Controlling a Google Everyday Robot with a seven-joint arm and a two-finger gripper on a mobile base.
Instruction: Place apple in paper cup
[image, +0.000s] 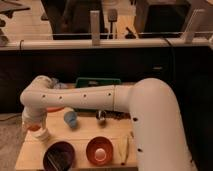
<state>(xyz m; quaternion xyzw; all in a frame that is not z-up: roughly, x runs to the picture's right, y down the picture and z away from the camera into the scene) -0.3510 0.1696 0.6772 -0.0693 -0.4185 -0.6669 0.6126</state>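
My gripper hangs down from the white arm's left end, over the left edge of the wooden table. It is opening around the apple, a small orange-yellow round fruit at its tip. The paper cup, short and white, stands just below and to the right of the apple, touching or nearly touching it. The gripper's body hides part of the cup and the apple's top.
A light-blue cup stands right of the gripper. A dark bowl and an orange bowl sit at the front. A long pale stick-like item lies front right. A green tray is behind the arm.
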